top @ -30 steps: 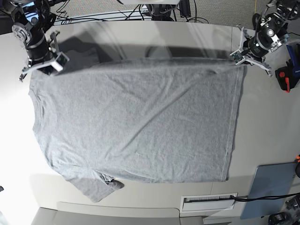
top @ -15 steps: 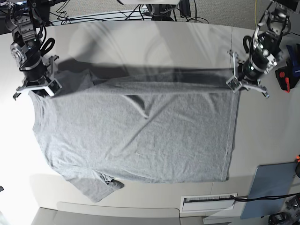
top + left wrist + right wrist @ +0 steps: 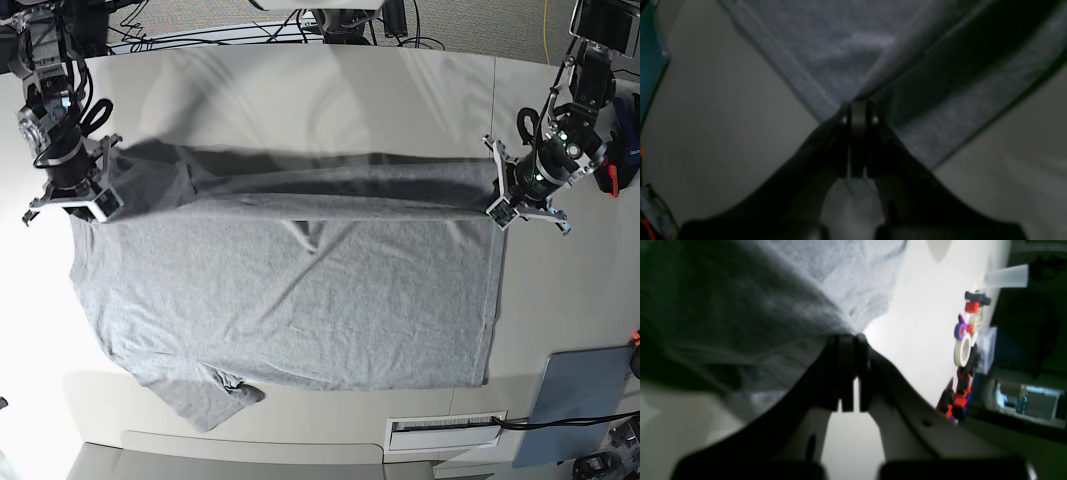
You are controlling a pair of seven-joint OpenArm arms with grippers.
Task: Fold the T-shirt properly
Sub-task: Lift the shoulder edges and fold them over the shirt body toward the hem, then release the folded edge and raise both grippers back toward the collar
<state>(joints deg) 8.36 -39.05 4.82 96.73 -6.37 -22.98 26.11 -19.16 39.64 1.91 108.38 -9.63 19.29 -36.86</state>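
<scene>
The heather-grey T-shirt [image 3: 300, 300] lies spread on the white table [image 3: 330, 85], plain side up, with one sleeve [image 3: 205, 398] at the near left. Its far edge is lifted and stretched in a band between the two grippers, above the shirt's body. My left gripper [image 3: 497, 212] is shut on the shirt's far right corner; in the left wrist view the closed fingertips [image 3: 857, 107] pinch the fabric [image 3: 846, 50]. My right gripper [image 3: 96, 205] is shut on the far left corner; in the right wrist view the closed gripper [image 3: 848, 338] holds the cloth [image 3: 740, 306].
A blue-grey pad [image 3: 580, 405] lies at the near right, with a white slotted plate [image 3: 445, 431] beside it. A red and black tool [image 3: 612, 178] sits at the right edge. Cables [image 3: 200, 35] run along the back. A tape roll [image 3: 962, 350] and small coloured parts show in the right wrist view.
Both grippers have moved toward the table's front with the shirt's far edge held up. The lifted band now hangs over more of the shirt's body, and the bare table behind it has grown.
</scene>
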